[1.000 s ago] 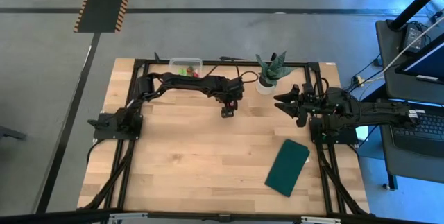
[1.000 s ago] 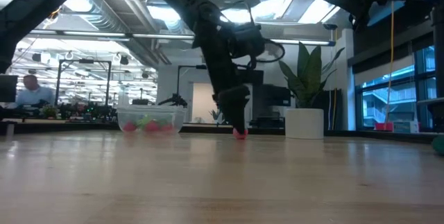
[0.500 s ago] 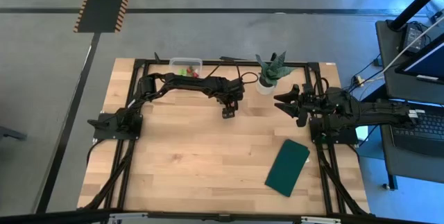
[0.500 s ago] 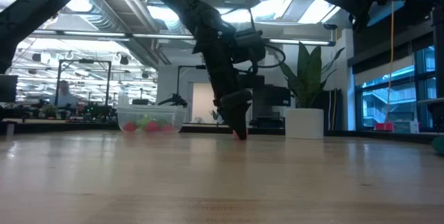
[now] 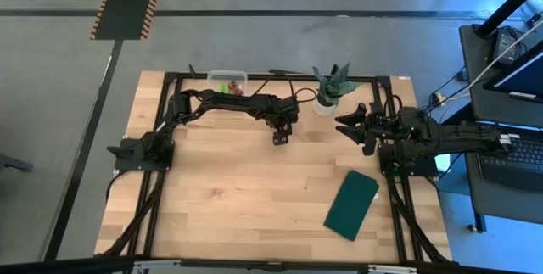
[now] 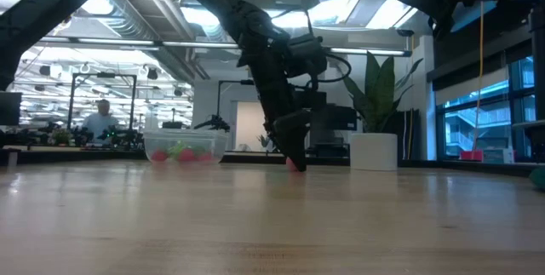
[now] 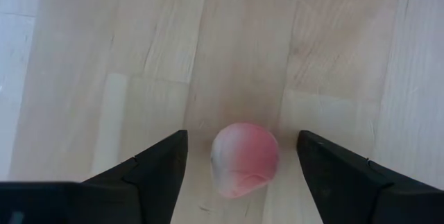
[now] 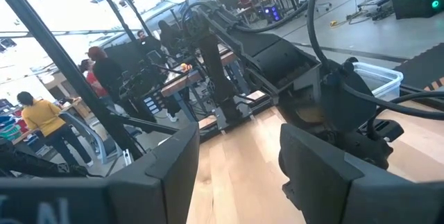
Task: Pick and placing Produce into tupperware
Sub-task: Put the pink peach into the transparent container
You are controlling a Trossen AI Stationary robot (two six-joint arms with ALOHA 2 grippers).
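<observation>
- My left gripper (image 7: pixel 243 156) down at table, jaws apart, pink fruit (image 7: pixel 245 159) between them, untouched.
- Tupperware (image 5: pixel 226 81) well behind it.
- My right gripper (image 5: pixel 349 125) idle beside potted plant (image 5: pixel 330 87), jaws apart.

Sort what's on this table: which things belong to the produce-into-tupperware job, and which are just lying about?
Part of the job:
- pinkish round fruit, on the wood between the open left gripper fingers
- tupperware, already holding red and green produce

Lying about:
- potted plant
- flat dark green rectangle
- right gripper, waiting open beside the plant
</observation>
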